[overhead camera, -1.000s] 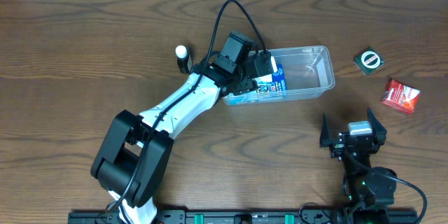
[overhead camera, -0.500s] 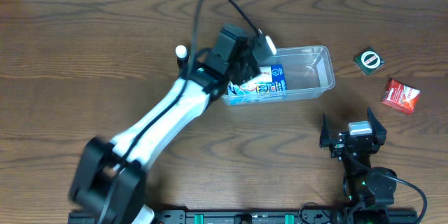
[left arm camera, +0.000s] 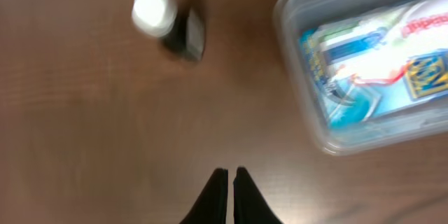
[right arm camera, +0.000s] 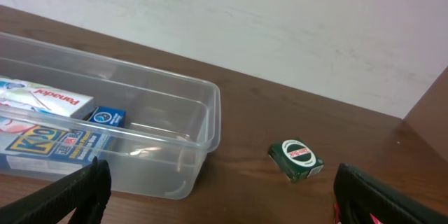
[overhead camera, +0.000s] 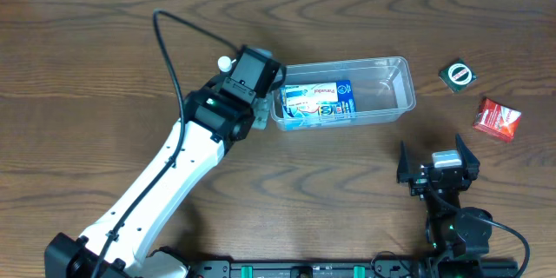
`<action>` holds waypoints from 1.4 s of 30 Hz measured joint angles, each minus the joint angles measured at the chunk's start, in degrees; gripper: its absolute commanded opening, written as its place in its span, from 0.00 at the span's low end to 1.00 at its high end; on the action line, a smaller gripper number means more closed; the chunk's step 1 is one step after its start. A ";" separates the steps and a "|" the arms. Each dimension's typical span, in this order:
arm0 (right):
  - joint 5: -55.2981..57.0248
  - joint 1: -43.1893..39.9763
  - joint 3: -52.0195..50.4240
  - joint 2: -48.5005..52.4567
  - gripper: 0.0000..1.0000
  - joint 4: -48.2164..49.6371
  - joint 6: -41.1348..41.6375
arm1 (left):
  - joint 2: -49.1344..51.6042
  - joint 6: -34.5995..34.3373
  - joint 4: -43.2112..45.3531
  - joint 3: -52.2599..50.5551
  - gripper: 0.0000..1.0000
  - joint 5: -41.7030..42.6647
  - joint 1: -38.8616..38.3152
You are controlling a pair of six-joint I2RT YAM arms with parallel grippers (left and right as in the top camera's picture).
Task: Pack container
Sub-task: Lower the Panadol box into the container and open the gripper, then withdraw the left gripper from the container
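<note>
The container (overhead camera: 347, 62) is a clear tub at the middle back of the table. A blue and white box (overhead camera: 317, 102) lies in its left half. My left gripper (left arm camera: 229, 176) hangs shut and empty over bare wood just left of the container (left arm camera: 281, 35). In the overhead view its wrist (overhead camera: 248, 74) hides the fingers. A small dark bottle with a white cap (left arm camera: 154, 8) stands ahead of it to the left. My right gripper (overhead camera: 436, 158) rests wide open near the front edge, empty, facing the container (right arm camera: 210, 105).
A green box (overhead camera: 458, 74) lies right of the container, also in the right wrist view as the green box (right arm camera: 297, 159). A red packet (overhead camera: 496, 117) sits further right. The white-capped bottle (overhead camera: 225, 63) stands by the left wrist.
My left arm drew back leftward out of the container, leaving the blue and white box inside, and its jaws went from open to shut. The right arm stayed still.
</note>
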 measured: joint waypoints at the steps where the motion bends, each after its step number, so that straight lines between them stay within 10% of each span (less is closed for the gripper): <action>1: 0.00 0.00 0.00 0.00 0.99 0.00 -0.02 | 0.02 -1.70 -2.08 -0.02 0.06 0.42 0.31; 19: 0.00 0.00 0.00 0.00 0.99 0.00 -0.02 | 0.52 -22.77 -3.54 -5.73 0.06 21.77 -2.32; 42: 0.00 0.00 0.00 0.00 0.99 0.00 0.00 | 8.57 -26.40 9.92 -8.09 0.06 22.95 -8.57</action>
